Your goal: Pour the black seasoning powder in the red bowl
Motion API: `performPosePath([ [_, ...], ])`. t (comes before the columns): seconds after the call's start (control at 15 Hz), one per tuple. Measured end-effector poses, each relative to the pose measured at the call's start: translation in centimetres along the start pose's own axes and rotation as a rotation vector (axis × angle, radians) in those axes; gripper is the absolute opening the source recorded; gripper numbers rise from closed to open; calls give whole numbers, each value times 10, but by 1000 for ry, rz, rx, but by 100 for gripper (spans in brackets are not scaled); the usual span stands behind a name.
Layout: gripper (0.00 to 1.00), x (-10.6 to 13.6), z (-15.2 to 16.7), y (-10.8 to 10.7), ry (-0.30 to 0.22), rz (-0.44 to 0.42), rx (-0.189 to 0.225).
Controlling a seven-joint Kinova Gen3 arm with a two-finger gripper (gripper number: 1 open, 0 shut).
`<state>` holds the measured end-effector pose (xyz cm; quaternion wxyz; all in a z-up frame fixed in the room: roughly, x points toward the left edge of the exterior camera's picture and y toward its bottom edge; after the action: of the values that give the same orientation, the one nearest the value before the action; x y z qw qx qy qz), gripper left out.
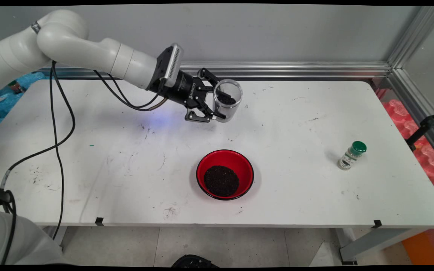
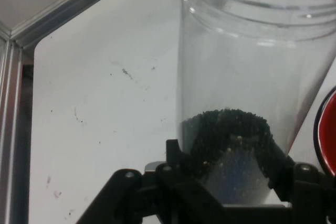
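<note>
Gripping clear jar [image 1: 227, 99], end effector [image 1: 217, 104], scuffed white table [image 1: 296, 113], grey wall [image 1: 277, 30]

— What is recorded of the surroundings?
— A plain grey wall [image 1: 277, 34] is seen behind the table; an aluminium rail [image 1: 285, 69] is run along its foot, and a second aluminium profile [image 1: 409, 37] is angled up at the right corner.
— And the furniture?
— A white table [image 1: 296, 124] is noted, its top marked with dark scuffs and specks; short black tape strips are fixed at its near edge; a grey leg [image 1: 375, 241] is seen below right.
— The floor?
— Pale grey tiles [image 1: 220, 244] are laid beneath; red wrapping [image 1: 428, 154] is seen past the right edge, blue material [image 1: 9, 96] past the left.
</note>
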<state>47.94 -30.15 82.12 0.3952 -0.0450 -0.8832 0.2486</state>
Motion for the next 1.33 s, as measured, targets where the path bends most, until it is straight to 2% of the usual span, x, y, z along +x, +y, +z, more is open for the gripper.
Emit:
performPosePath([
  [0.27,0,0,2,4,-12,72,-6],
  [1.33,0,-9,8,16,-103,475,-28],
])
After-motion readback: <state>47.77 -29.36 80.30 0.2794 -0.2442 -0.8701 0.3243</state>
